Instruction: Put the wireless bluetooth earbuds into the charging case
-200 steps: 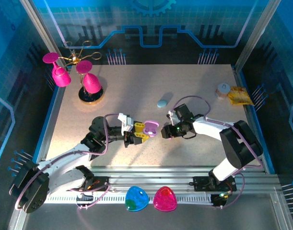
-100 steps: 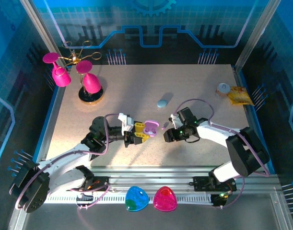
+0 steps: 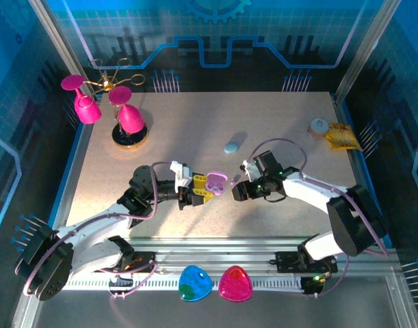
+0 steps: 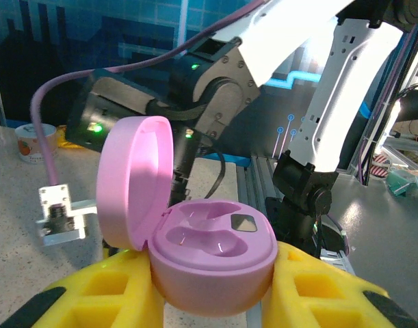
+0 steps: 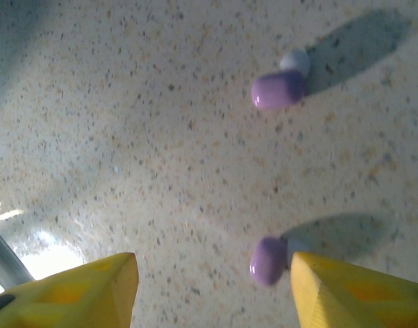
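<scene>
Two arms meet over the middle of the speckled desk [image 3: 195, 130], and the step in hand looks to be the pick-up of a first earbud. The left gripper [image 4: 215, 304] is clamped on the purple charging case [image 4: 212, 242], its yellow fingers either side of the base. The lid stands up and open, and both hollows inside look empty. The right gripper [image 5: 210, 268] is spread wide with nothing in it, pointing down at the desk just beside the case. Below it lie two purple earbuds. The nearer earbud [image 5: 268, 260] sits between the fingers but far off-centre, just beside the inner edge of one finger [image 5: 345, 294]. The farther earbud [image 5: 278, 89] lies well beyond the fingertips. To pick well, I judge the right gripper should first shift sideways until the nearer earbud sits midway between its fingers. It should then drop straight down and close slowly. A thing this small, smooth and rounded could easily squirt out or roll from a lopsided squeeze. The case is close, so the carry should be short, but the earbud probably has to be turned to suit its hollow.
</scene>
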